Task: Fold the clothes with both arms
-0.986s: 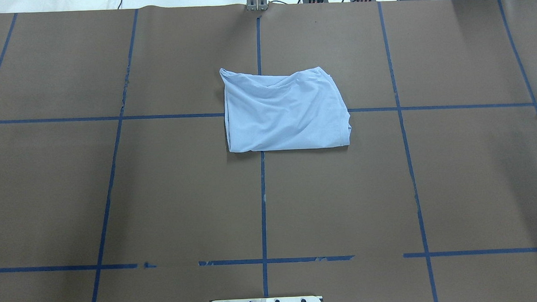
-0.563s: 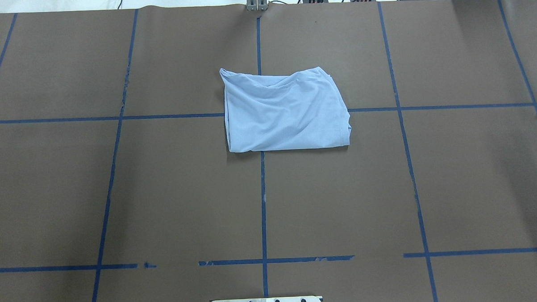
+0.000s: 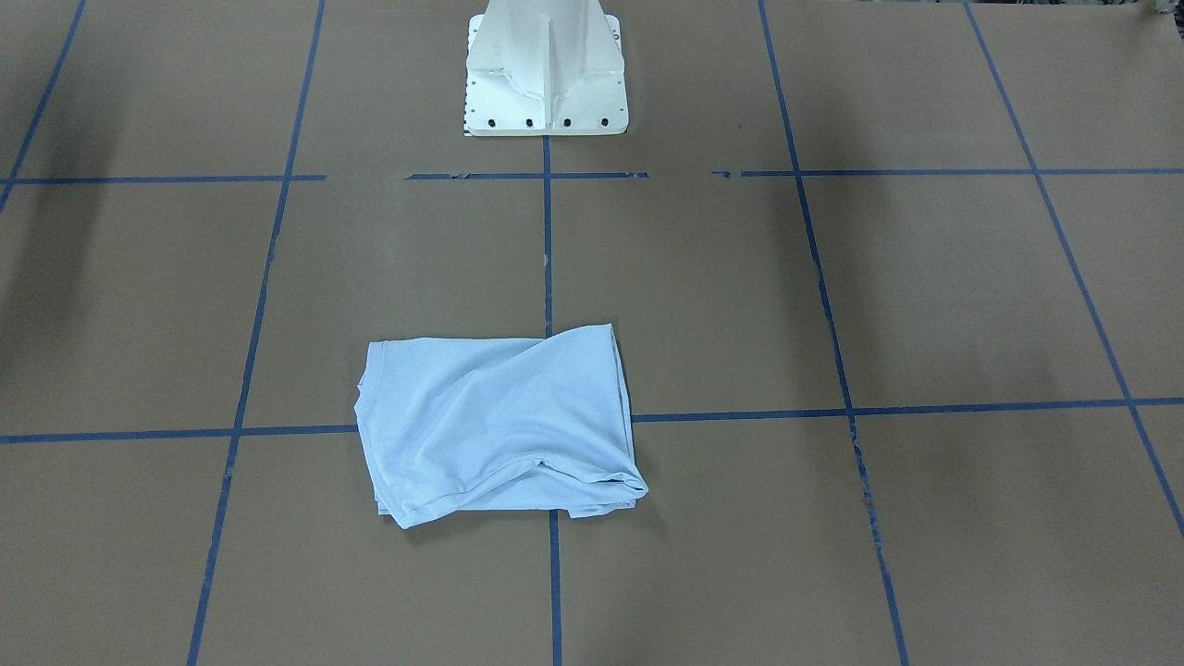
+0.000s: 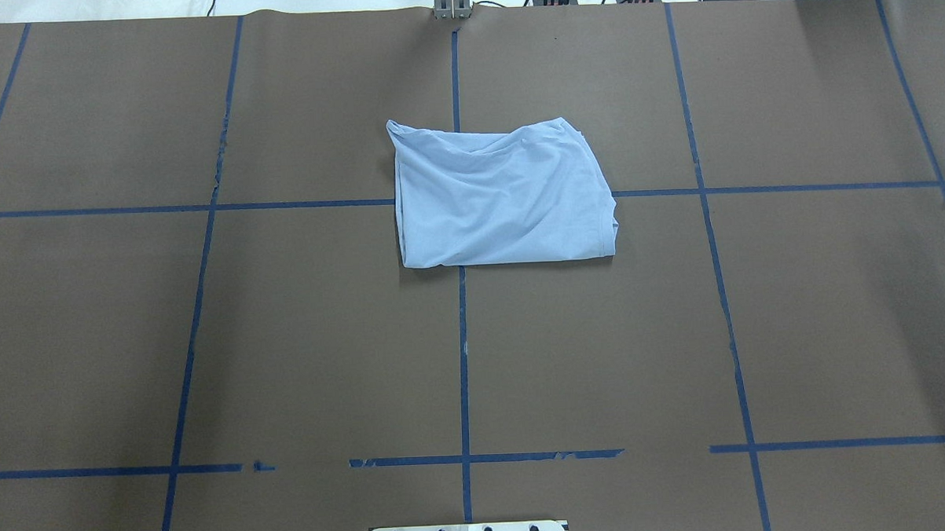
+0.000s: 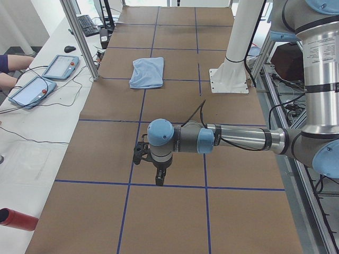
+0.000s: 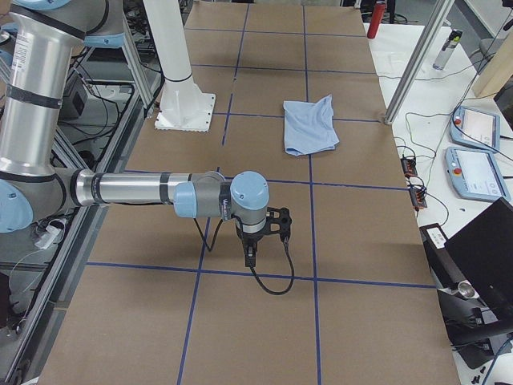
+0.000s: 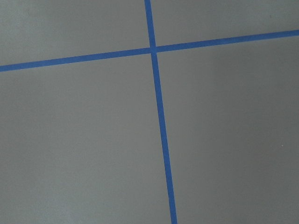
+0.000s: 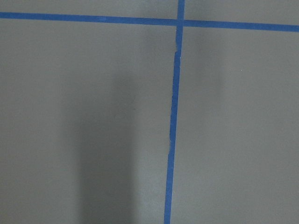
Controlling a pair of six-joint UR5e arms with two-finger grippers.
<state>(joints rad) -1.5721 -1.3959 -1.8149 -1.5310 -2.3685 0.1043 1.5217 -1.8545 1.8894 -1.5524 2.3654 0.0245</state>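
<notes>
The pale blue T-shirt [image 4: 501, 194] lies folded into a rumpled rectangle on the brown table cover, over the centre tape cross. It also shows in the front view [image 3: 495, 416] and both side views [image 5: 147, 72] [image 6: 310, 124]. Its print and label are hidden. The left gripper [image 5: 158, 177] hangs over bare table far from the shirt, fingers pointing down. The right gripper [image 6: 250, 255] hangs likewise at the other end. Both show only in side views, so I cannot tell if they are open or shut. Both wrist views show only table and blue tape.
The white pedestal base [image 3: 546, 69] stands at the robot's side of the table. Blue tape lines grid the cover. Teach pendants [image 5: 61, 66] [image 6: 481, 128] and cables lie on the side bench. A red bottle [image 5: 16, 219] lies at the bench's near end. Aluminium posts [image 5: 79, 37] stand along the edge.
</notes>
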